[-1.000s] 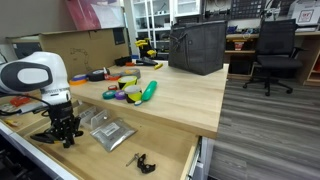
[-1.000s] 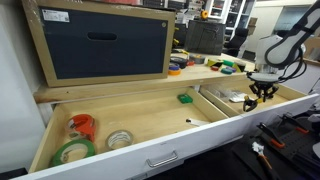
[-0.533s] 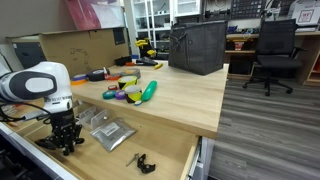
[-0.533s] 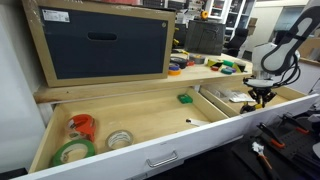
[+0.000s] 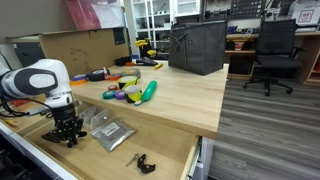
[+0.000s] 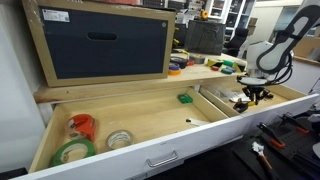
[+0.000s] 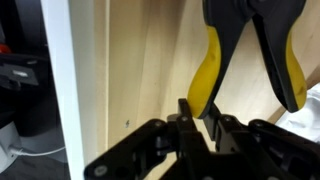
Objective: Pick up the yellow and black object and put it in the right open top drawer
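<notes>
Looking down your wrist camera, you see the gripper (image 7: 200,116) clamped on the tip of one yellow handle of the yellow and black object (image 7: 207,70), which stretches away past the fingertips above the pale bottom of the right open top drawer (image 7: 140,70). In an exterior view your arm (image 5: 38,80) bends over the drawer's edge, wrist upright, hand pointing straight down inside it. Whether the tool touches the wood, you cannot tell. A silver bag (image 5: 108,131) lies just beside the hand; a small black clip (image 5: 143,161) sits well apart from it.
</notes>
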Robot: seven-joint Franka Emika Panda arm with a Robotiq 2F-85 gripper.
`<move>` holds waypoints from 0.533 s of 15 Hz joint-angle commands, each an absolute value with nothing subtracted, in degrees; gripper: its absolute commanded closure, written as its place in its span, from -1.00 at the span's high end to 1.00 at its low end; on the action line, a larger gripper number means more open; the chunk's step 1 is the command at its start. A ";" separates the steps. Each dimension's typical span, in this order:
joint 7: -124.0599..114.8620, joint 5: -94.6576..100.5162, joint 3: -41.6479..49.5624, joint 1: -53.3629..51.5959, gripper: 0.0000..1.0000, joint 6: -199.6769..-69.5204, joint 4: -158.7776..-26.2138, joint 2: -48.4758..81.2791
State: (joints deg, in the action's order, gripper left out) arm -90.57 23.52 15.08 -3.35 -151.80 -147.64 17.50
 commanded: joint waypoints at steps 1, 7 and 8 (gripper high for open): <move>-93.48 24.80 16.74 -5.18 -0.90 -152.96 -147.18 18.03; -95.33 26.27 18.81 -6.09 -0.90 -152.84 -146.84 18.05; -96.34 26.99 19.26 -6.48 -0.90 -152.90 -146.72 18.05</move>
